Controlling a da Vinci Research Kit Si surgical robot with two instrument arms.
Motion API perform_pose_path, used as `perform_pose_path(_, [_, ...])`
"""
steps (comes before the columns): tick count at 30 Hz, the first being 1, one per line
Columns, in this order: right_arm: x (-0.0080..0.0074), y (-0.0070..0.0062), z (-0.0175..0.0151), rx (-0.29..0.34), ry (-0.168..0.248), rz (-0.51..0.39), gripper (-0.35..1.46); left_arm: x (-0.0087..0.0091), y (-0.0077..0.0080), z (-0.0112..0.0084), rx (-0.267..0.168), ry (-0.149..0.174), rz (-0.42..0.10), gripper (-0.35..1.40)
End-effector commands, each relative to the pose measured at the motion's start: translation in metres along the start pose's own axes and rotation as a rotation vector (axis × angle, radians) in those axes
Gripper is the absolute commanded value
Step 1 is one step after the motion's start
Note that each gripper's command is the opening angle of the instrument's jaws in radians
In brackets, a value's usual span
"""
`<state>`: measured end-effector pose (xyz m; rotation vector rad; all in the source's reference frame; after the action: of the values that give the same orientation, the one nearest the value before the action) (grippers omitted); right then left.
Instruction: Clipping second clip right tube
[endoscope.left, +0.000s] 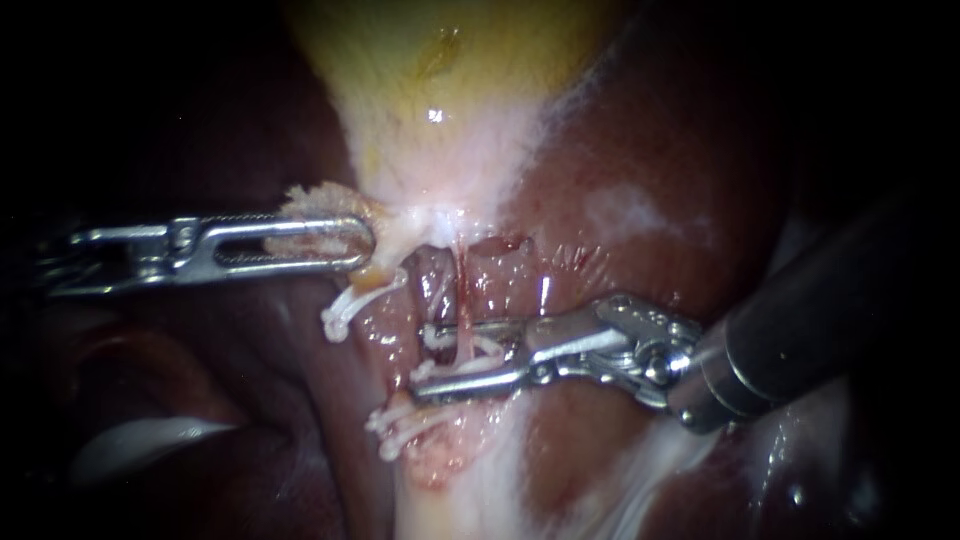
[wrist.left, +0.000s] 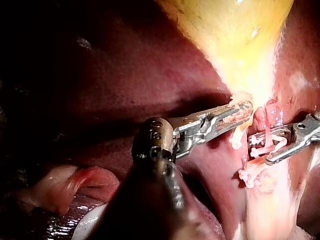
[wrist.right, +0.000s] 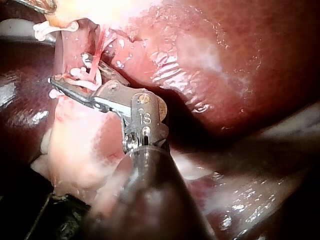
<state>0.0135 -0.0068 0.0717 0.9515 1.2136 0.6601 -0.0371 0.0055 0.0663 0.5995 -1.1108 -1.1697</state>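
Note:
The right tube (endoscope.left: 462, 285) is a thin reddish strand running down from the yellow gallbladder (endoscope.left: 450, 100). My right instrument (endoscope.left: 425, 358) comes in from the right. Its jaws stand apart astride the tube and hold a white clip (endoscope.left: 470, 352) whose ends lie at the jaw tips. The right wrist view shows these jaws (wrist.right: 70, 70) around the same tube (wrist.right: 100, 45). My left instrument (endoscope.left: 362, 243) comes in from the left, its jaws shut on pale frayed tissue at the gallbladder's neck. In the left wrist view they (wrist.left: 241, 112) grip the same spot.
A white clip (endoscope.left: 345, 312) sits on the left tube below the left jaws. Another white clip (endoscope.left: 400, 420) lies lower on the pale stalk. Dark red liver (endoscope.left: 650, 150) surrounds the site on both sides.

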Motion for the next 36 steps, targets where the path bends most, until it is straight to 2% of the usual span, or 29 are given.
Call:
perform_pose_path(1, [0.0001, -0.0002, 0.0, 0.009, 0.005, 0.004, 0.45, 0.0, 0.0, 0.0, 0.0, 0.0, 0.0, -0.35])
perform_pose_path(6, [0.0012, -0.0016, -0.0001, 0.077, 0.033, 0.029, 0.44, 0.0, 0.0, 0.0, 0.0, 0.0, 0.0, -0.35])
perform_pose_path(11, [0.002, -0.0028, -0.0001, 0.103, 0.049, 0.044, 0.44, 0.0, 0.0, 0.0, -0.001, 0.0, 0.0, -0.35])
perform_pose_path(26, [0.0021, -0.0029, 0.0, 0.101, 0.05, 0.056, 0.4, 0.0, 0.0, 0.0, -0.001, 0.0, 0.0, -0.35])
perform_pose_path(32, [0.0022, -0.0025, -0.0001, 0.078, 0.061, 0.057, 0.19, 0.0, 0.0, 0.0, -0.001, 0.0, 0.0, -0.35])
perform_pose_path(33, [0.0022, -0.0024, -0.0002, 0.075, 0.062, 0.057, 0.12, 0.0, 0.0, 0.0, -0.001, 0.0, 0.0, -0.35])
perform_pose_path(36, [0.0023, -0.0021, -0.0002, 0.054, 0.072, 0.058, -0.3, 0.0, 0.0, 0.0, -0.001, 0.0, 0.0, -0.35])
